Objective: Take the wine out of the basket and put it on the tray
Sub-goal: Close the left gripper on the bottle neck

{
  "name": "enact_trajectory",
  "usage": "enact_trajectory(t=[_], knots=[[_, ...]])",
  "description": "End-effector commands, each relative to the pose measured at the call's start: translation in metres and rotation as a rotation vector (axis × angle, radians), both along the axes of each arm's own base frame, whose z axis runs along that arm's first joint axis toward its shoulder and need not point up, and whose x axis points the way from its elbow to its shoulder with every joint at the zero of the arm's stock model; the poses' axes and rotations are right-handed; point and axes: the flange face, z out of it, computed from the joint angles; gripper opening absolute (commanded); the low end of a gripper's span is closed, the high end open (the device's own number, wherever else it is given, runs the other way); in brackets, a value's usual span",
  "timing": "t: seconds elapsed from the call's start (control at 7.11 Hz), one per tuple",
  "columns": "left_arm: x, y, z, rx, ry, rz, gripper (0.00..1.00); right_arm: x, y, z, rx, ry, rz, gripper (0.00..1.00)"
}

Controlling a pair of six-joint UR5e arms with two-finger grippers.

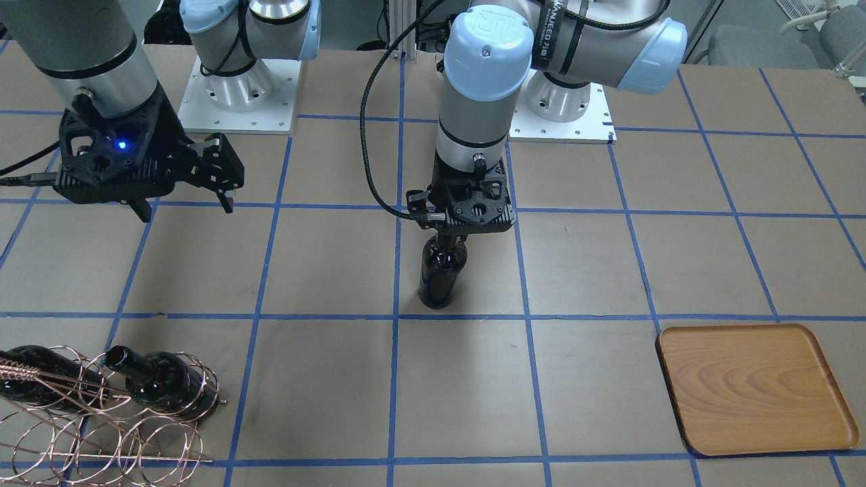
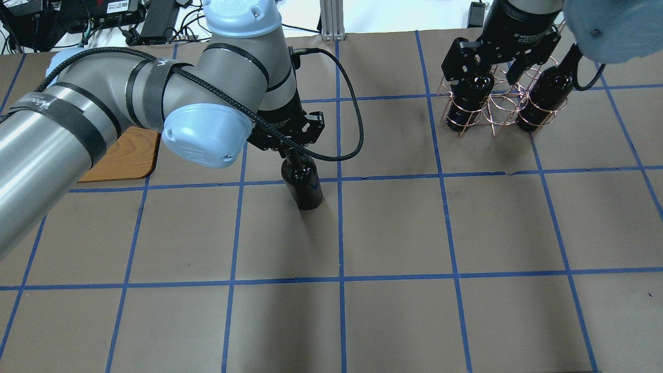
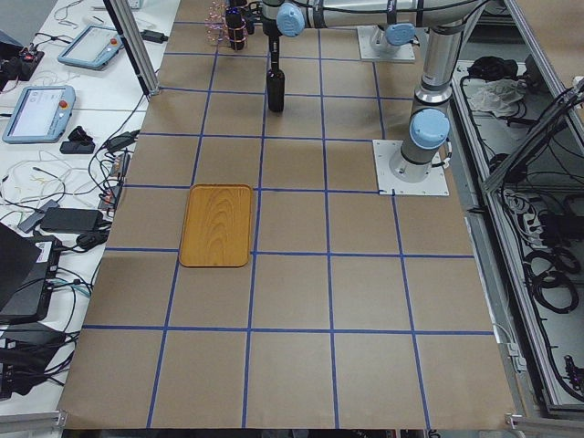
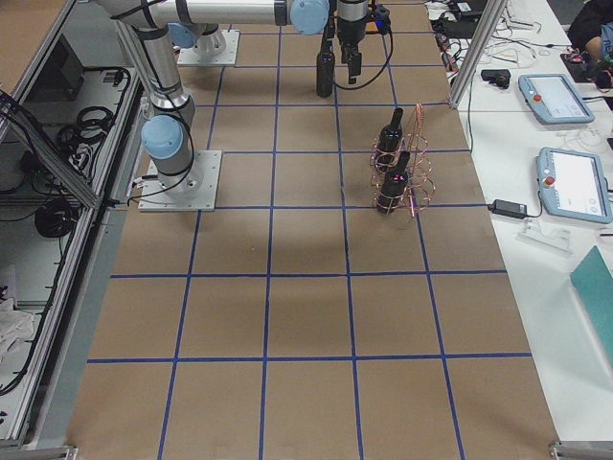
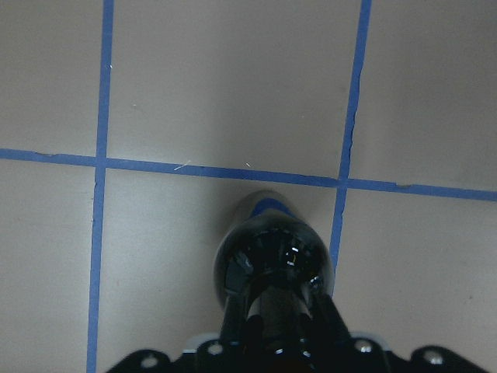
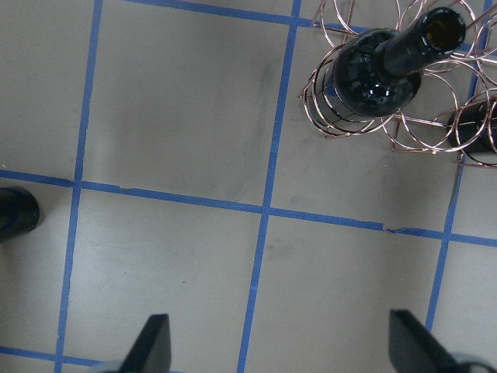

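My left gripper (image 1: 452, 235) is shut on the neck of a near-black wine bottle (image 1: 441, 274) and holds it upright, slightly tilted, mid-table. I cannot tell whether its base touches the paper. In the left wrist view the bottle (image 5: 272, 260) hangs below the gripper (image 5: 277, 326). My right gripper (image 1: 186, 203) is open and empty; in its wrist view (image 6: 283, 350) only the fingertips show. The copper wire basket (image 1: 101, 423) holds two more bottles (image 1: 162, 382) (image 1: 34, 372), also seen overhead (image 2: 469, 101) (image 2: 544, 98). The wooden tray (image 1: 754, 389) lies empty, well apart from the held bottle.
The table is covered in brown paper with a blue tape grid. The arm bases stand on white plates (image 1: 237, 101) at the robot's side. In the overhead view the left arm's elbow (image 2: 207, 134) hides most of the tray (image 2: 124, 155).
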Motion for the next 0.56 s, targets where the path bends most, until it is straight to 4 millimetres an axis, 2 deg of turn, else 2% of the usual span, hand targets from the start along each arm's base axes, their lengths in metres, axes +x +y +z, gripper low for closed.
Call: enact_trajectory(t=[0.0,0.14,0.28,0.42], knots=[[-0.001,-0.003,0.011,-0.035,0.011,-0.011,0.00,0.000,0.003,-0.005,0.009,-0.003,0.002,1.00],[0.011,-0.004,0.029,-0.064,0.017,-0.016,0.00,0.000,0.003,-0.005,0.009,-0.003,0.002,1.00],[0.039,-0.014,0.042,-0.079,0.008,-0.029,0.00,0.000,0.002,-0.005,0.009,-0.003,0.001,1.00],[0.079,-0.029,0.049,-0.089,0.000,-0.050,0.00,0.000,0.002,-0.005,0.008,-0.003,0.001,1.00]])
